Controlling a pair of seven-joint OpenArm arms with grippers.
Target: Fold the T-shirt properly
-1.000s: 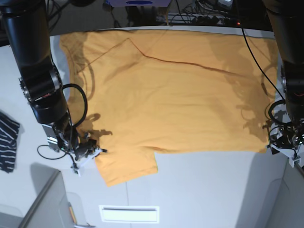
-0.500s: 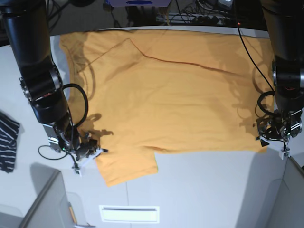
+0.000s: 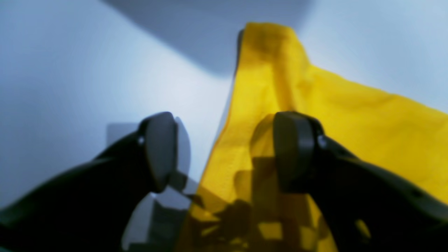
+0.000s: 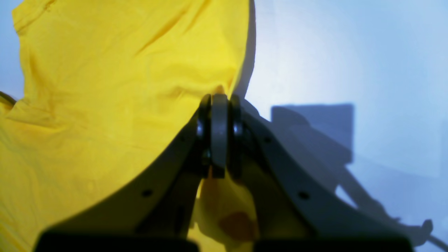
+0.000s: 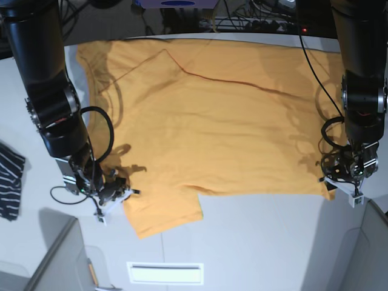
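T-shirt (image 5: 212,115): orange-yellow, spread flat and nearly full width across the white counter (image 5: 254,242), far edge against the cluttered back border, one short sleeve (image 5: 162,212) lying toward the near side. A dark line crosses the upper cloth. No fold visible; by this layout the task is at its opening stage, all folds left to do.

Right gripper (image 5: 115,193): at the sleeve's outer edge, on the base view's left. Jaws pressed together on a pinch of the yellow hem, as the right wrist view shows (image 4: 218,134).

Left gripper (image 5: 344,179): at the shirt's near corner on the base view's right. Jaws stand wide, straddling the hem edge (image 3: 224,150); one pad over cloth, the other over bare counter. Nothing gripped yet.

Edges: near hem runs straight between the two grippers, well back from the counter's front.

Open room: bare counter in front of the hem. Striped dark garment (image 5: 11,182) lies well apart at the counter's left border.
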